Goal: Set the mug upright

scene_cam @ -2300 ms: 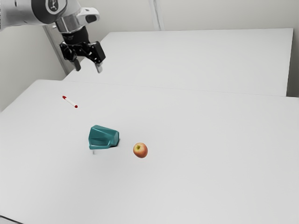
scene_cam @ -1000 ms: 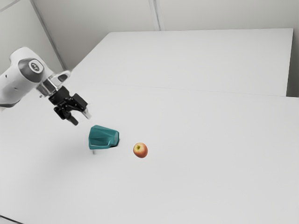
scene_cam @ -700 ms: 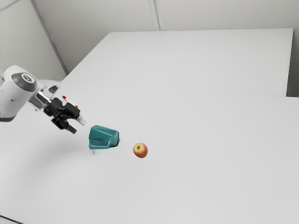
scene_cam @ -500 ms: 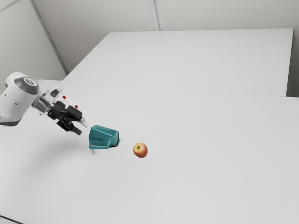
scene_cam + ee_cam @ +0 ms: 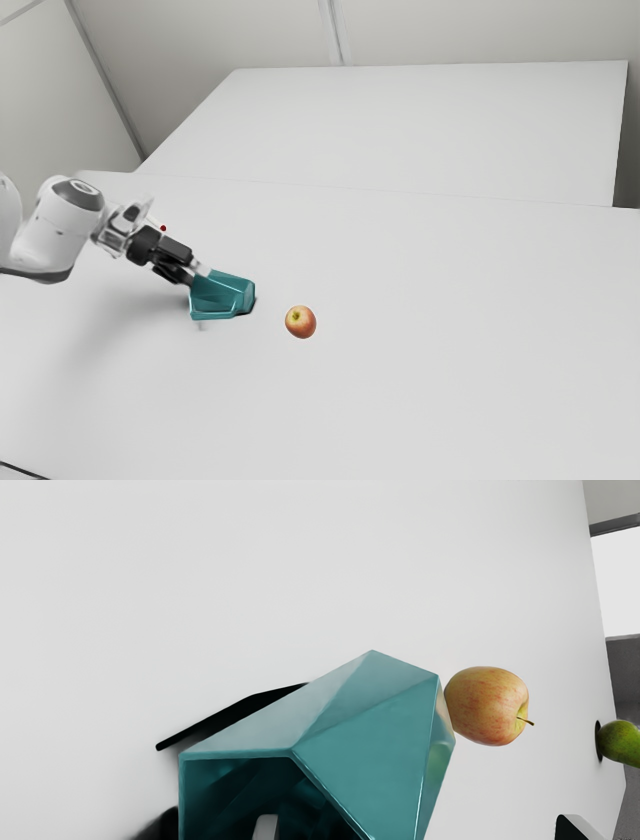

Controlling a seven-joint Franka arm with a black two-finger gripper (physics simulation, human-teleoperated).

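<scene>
Exterior view: the mug (image 5: 222, 296) lies on its side on the table (image 5: 450, 350), inward from the corner where the far edge meets the edge at the exterior view's left. Its mouth faces the gripper (image 5: 196, 276); its base points away, toward the exterior view's right and the apple (image 5: 300, 322), which sits near the base but apart from it. A red-tipped marker (image 5: 163, 228) lies partly behind the arm, closer to the far edge. Wrist view: the gripper is wide open, one fingertip in front of the dark mouth, the other outside the mug's side wall, so the wall passes between them; no grip is made. Whether the first fingertip is already past the rim cannot be told. A green pear (image 5: 620, 741) lies beyond the apple, near the table's border. Governing relation: the long axis runs from the mouth, at the gripper, outward to the base. Judged from this alignment, the step in hand is seating the fingers astride the wall; the next action should be to close on it, then rotate the mouth upward and the base down. Caution: a forward push could drive the base into the apple, and a shallow grip may let the slanted wall slip
</scene>
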